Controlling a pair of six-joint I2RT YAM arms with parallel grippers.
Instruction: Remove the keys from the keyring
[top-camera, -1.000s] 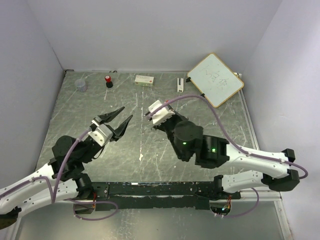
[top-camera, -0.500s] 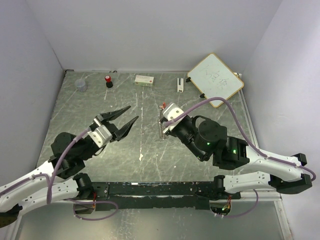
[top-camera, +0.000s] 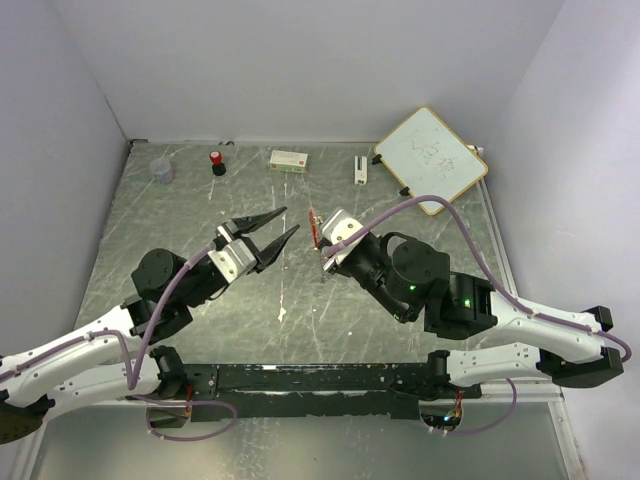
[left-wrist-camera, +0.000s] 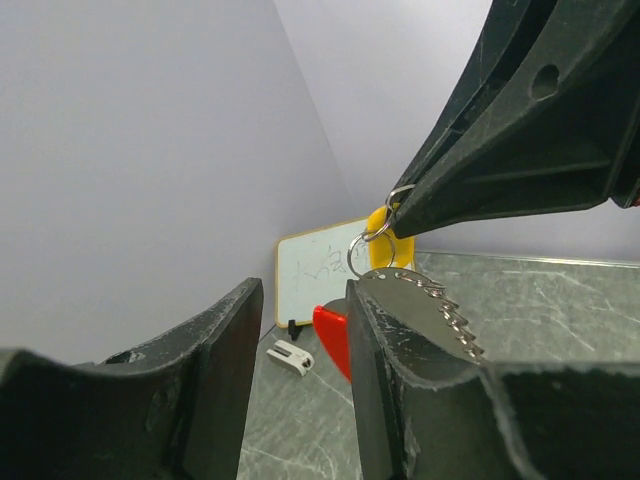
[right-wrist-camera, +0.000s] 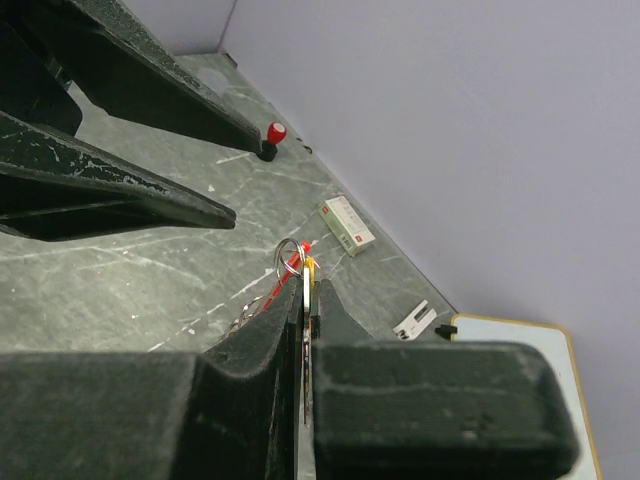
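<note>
My right gripper (top-camera: 320, 240) is shut on the yellow-headed key (right-wrist-camera: 310, 268) and holds the bunch above the table. The silvery keyring (right-wrist-camera: 289, 251) sticks out past the fingertips, with the red key (right-wrist-camera: 288, 268) and a chain (right-wrist-camera: 248, 308) hanging beside them. In the left wrist view the keyring (left-wrist-camera: 378, 232), yellow key (left-wrist-camera: 380, 220), red key (left-wrist-camera: 334, 338) and chain (left-wrist-camera: 442, 302) hang from the right gripper (left-wrist-camera: 400, 212). My left gripper (top-camera: 290, 220) is open and empty, its tips just left of the bunch (top-camera: 314, 222); it also shows in its own wrist view (left-wrist-camera: 305, 290).
A whiteboard (top-camera: 432, 158) leans at the back right, with a small white clip (top-camera: 360, 168) beside it. A white box (top-camera: 289, 158), a red-capped black bottle (top-camera: 216, 160) and a clear cup (top-camera: 162, 168) stand along the back wall.
My right gripper has turned a little with the bunch, still well above the table. My left arm has moved right and forward, bringing its open gripper close to the bunch.
</note>
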